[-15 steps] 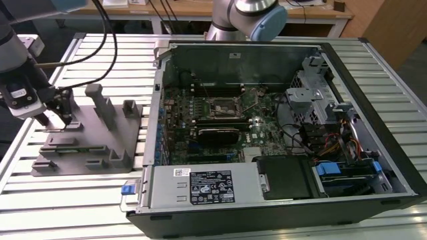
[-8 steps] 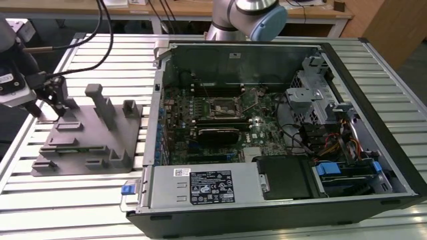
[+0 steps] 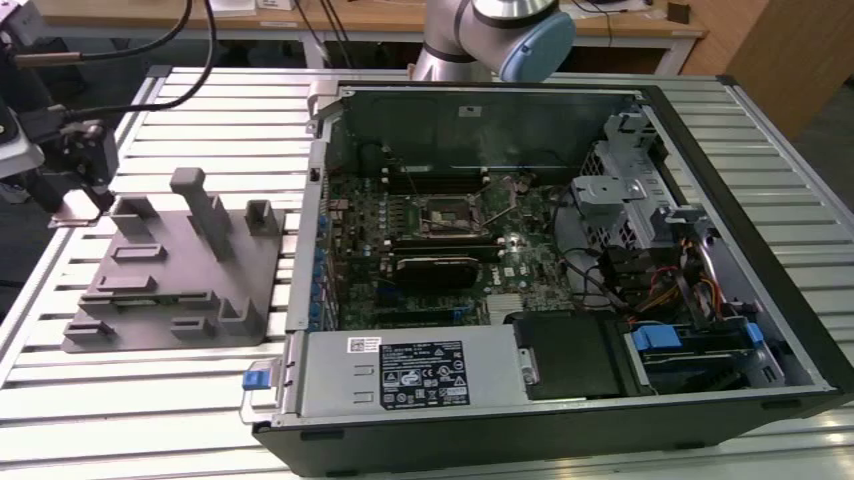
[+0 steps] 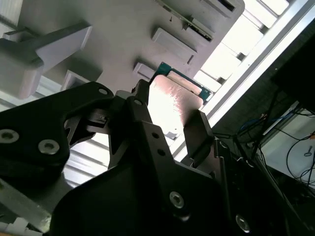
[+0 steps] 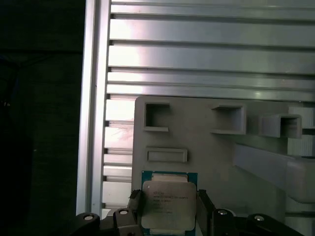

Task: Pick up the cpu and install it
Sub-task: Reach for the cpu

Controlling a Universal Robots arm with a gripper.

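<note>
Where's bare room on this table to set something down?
Bare slats of the table lie below the grey fixture in the exterior view, and above it up to the table's edge. Crowded: the open computer case, and the fixture's corner where the gripper holds the cpu.

- We find the fixture [image 3: 160,290] on the table [image 3: 134,420], at 9 o'clock from the computer case [image 3: 534,430] in the exterior view.
- At the fixture's 10 o'clock corner, the gripper [image 5: 169,205] flanks the cpu [image 5: 169,199] on two sides.
</note>
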